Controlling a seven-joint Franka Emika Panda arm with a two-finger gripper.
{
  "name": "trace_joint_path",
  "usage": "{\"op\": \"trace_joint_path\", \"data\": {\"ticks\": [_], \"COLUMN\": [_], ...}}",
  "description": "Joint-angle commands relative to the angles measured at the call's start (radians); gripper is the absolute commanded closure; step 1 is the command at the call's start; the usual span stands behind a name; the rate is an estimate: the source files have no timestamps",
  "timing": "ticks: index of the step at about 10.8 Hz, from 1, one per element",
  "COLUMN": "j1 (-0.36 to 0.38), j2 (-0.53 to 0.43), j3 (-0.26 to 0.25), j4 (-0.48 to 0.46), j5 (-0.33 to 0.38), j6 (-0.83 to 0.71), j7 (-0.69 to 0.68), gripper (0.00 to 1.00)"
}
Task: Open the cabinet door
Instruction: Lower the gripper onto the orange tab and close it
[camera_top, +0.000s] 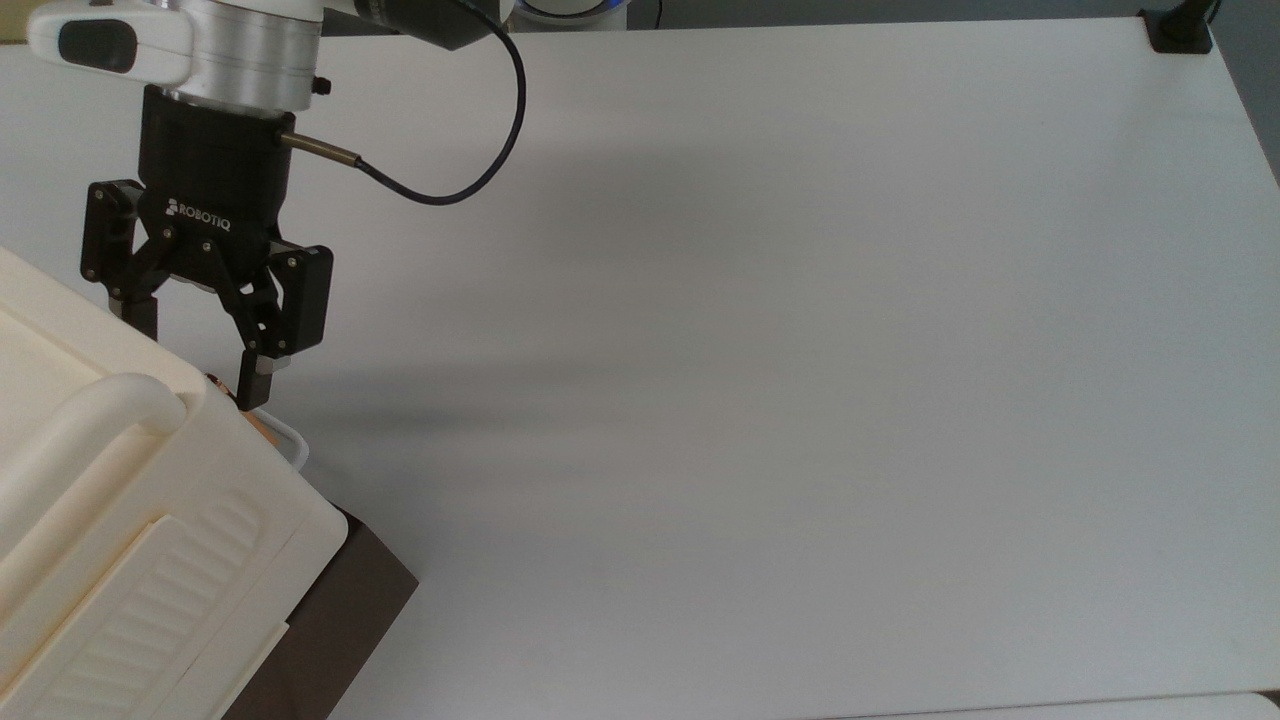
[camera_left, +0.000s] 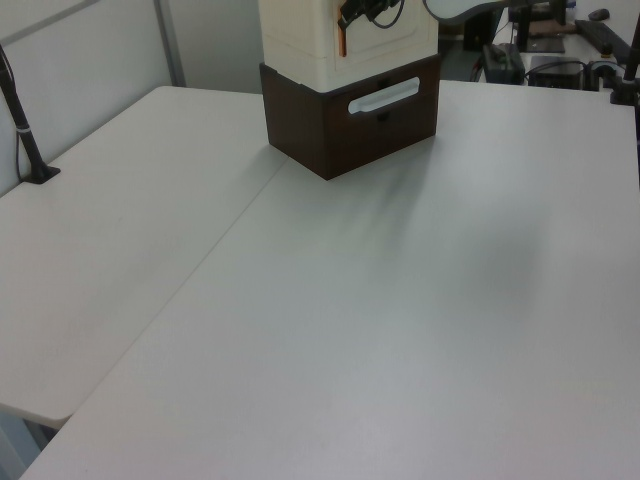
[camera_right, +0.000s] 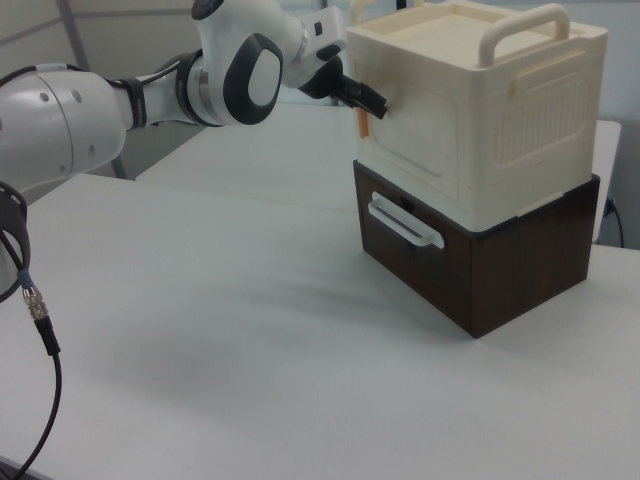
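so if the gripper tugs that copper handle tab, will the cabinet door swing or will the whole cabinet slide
Probably the cabinet door swings: it looks like a thin panel, so likely light. The cabinet sits on a broad dark brown base, so it seems unlikely to tip or slide. The copper handle tab is small and may slip from the gripper.

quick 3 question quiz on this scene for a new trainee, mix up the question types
1. True or false: the cabinet door is shut flush with the cabinet.
2. Which does the gripper have a finger beside in the top view? A) the bar handle B) the copper handle tab C) the drawer handle
3. Fill in: the cream cabinet sits on a dark ____ base.

Key: 1 true; 2 B; 3 brown.
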Motion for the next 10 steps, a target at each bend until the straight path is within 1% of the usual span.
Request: {"op": "trace_joint_path", "data": {"ticks": [1, 3, 5, 7, 8, 9, 10], "j1": [0.004, 0.009, 0.009, 0.012, 0.017, 0.015, 0.015], "j2": [0.018, 0.017, 0.017, 0.012, 0.003, -0.005, -0.012], "j3": [-0.009, -0.006, -0.006, -0.003, -0.001, -0.001, 0.0], "j4": [0.014, 0.009, 0.009, 0.006, 0.004, 0.004, 0.001], "j5": [-0.039, -0.04, -0.042, -0.04, -0.033, -0.028, -0.025], "j6": [0.017, 0.017, 0.019, 0.017, 0.017, 0.016, 0.016], "j7": [0.045, 0.102, 0.114, 0.116, 0.117, 0.117, 0.117], "gripper": [0.56, 0.62, 0.71, 0.81, 0.88, 0.91, 0.92]}}
